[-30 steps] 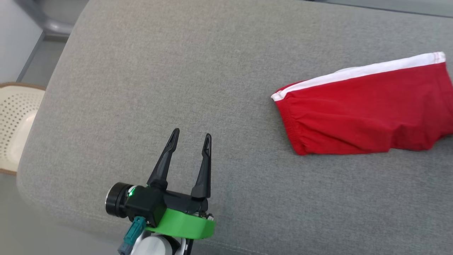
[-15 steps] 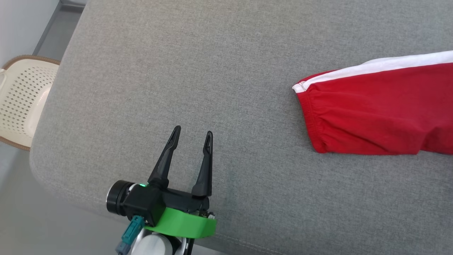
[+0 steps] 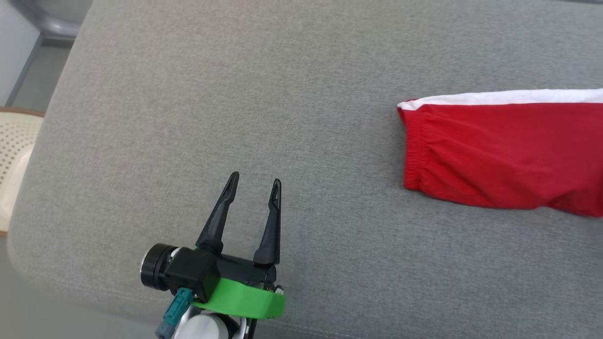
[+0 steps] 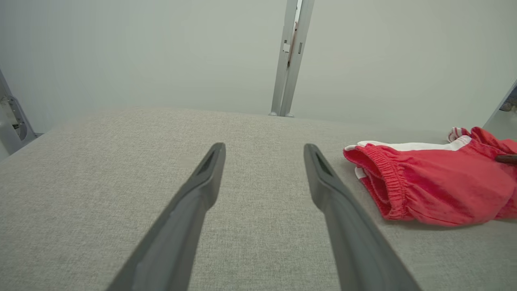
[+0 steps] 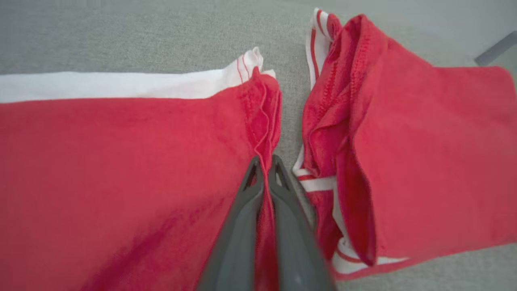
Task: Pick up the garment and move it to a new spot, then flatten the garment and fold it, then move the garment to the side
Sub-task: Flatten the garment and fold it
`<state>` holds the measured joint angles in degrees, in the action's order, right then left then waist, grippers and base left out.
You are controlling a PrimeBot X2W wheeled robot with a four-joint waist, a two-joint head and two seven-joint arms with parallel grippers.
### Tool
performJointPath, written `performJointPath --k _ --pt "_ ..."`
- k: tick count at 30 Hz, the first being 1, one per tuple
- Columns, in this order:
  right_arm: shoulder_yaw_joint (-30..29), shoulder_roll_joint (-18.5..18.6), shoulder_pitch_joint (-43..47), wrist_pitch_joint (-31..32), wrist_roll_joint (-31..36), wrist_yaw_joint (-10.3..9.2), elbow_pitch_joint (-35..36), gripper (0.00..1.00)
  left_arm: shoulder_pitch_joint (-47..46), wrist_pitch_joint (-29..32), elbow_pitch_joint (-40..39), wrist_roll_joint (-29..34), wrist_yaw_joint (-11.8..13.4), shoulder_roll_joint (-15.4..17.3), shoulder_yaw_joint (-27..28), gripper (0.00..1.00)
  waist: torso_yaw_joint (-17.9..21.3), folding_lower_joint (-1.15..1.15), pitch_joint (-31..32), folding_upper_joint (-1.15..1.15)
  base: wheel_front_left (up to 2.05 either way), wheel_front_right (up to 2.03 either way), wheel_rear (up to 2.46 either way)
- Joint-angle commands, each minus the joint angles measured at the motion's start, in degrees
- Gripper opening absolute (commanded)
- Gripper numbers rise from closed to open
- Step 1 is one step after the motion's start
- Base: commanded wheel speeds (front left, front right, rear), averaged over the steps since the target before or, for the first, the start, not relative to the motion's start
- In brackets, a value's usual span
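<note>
- Overhead, a red garment (image 3: 504, 150) with a white stripe lies on a grey fabric bench (image 3: 235, 94), at the head view's right edge.
- The left gripper (image 3: 255, 178) is over bare bench, its fingers spread with nothing between them. The garment lies well apart, off to their right.
- The right gripper (image 5: 265, 159) has its fingers pressed together, pinching a red hemmed edge of the garment. Cloth spreads to both sides of them.
</note>
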<state>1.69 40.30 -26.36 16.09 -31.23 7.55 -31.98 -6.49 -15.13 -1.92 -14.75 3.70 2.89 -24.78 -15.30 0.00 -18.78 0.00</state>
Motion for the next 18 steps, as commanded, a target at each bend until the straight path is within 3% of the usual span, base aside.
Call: performJointPath --k 1,7,18 --pt "-0.66 1.05 1.38 0.57 1.26 -0.13 1.55 0.0 1.07 0.01 0.14 0.29 -0.28 0.04 0.11 1.0 2.18 0.0 1.86 0.0 0.0 0.0 0.0" --pt "-1.31 1.41 2.63 4.56 6.0 -0.11 10.04 0.0 1.24 0.01 0.97 0.0 -0.28 0.05 -0.19 1.0 3.4 0.0 3.29 0.0 0.0 0.0 0.0" --pt "-2.4 -6.19 3.06 14.89 13.73 -0.11 28.5 0.0 1.88 0.01 1.99 -1.15 -0.31 0.04 -0.81 1.0 2.39 0.0 6.42 0.0 0.0 0.0 0.0"
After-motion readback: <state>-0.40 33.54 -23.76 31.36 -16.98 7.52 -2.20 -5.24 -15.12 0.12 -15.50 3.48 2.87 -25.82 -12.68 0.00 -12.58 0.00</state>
